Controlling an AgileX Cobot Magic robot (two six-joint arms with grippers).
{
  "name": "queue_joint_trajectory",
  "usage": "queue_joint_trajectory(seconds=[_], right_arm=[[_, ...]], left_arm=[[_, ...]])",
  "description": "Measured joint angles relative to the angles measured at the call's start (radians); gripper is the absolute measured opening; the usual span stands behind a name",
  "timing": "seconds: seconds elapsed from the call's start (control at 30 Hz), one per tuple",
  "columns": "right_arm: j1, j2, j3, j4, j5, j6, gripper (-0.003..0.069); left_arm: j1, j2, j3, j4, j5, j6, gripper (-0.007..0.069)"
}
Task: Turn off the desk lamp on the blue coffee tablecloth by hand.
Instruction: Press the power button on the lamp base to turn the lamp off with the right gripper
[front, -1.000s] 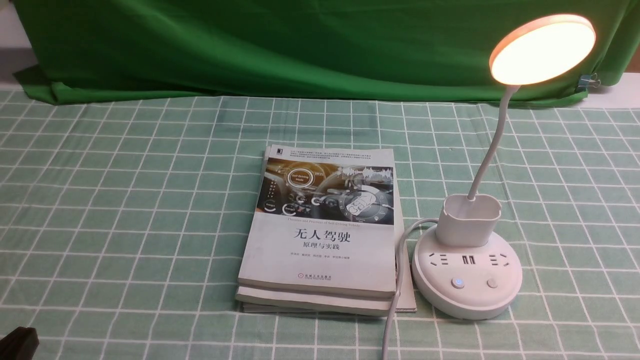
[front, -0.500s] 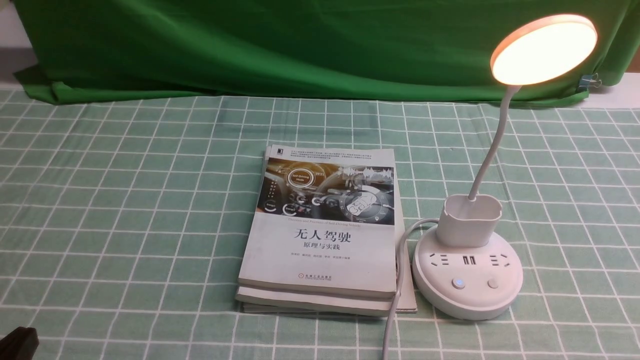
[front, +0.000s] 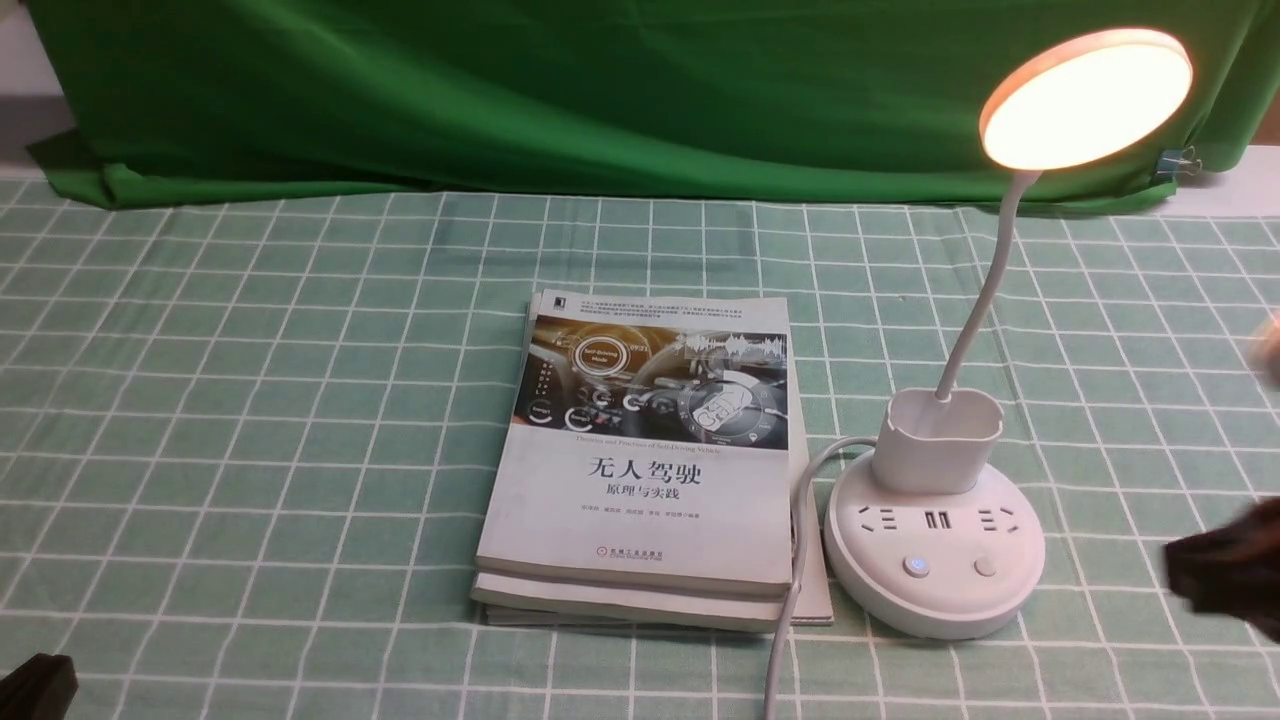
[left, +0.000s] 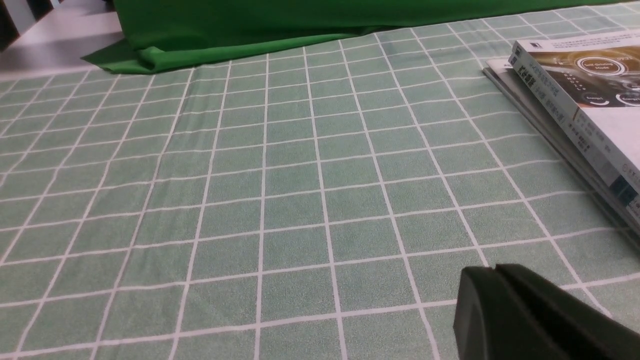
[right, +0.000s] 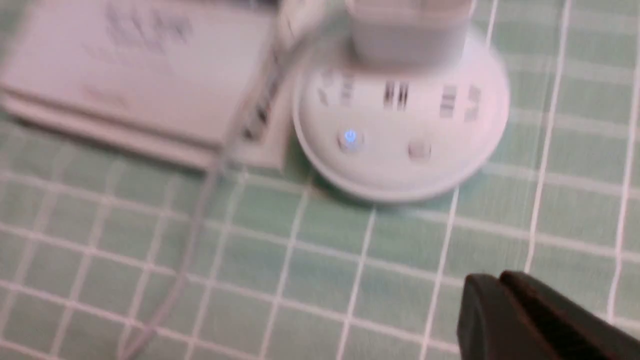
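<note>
Desk lamp (front: 935, 555) stood left of the shut, empty right gripper (right: 500, 280), near books (front: 640, 480) titled "无人驾驶 原理与实践".

Pale green-teal cloth (front: 300, 420), white square grid. Round-based desk lamp (front: 935, 545): white body, warm-white glowing disc head, one blue-lit button. Draped backdrop fabric (front: 600, 100): plain dark green. Rectangular paperback book (front: 640, 510): white, brown-grey pictorial band.
</note>
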Motion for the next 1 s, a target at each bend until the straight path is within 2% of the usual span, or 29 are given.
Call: queue_joint_trajectory(seconds=[0.23,0.47,0.73,1.0], right_arm=[[0.066,0.304,-0.099,-0.021,-0.035,-0.009,0.0031],[0.070,0.499,-0.140,-0.035,-0.088,-0.013,0.0031],[0.070,0.621,-0.217,-0.039,-0.116,-0.014,0.0031],[0.070,0.629,-0.231,-0.040,-0.131,-0.014,0.0033]], left_arm=[[0.000,0.000,0.000,0.000,0.000,0.000,0.0000],[0.000,0.000,0.000,0.000,0.000,0.000,0.0000],[0.000,0.000,0.000,0.000,0.000,0.000,0.0000],[0.000,0.000,0.000,0.000,0.000,0.000,0.0000]])
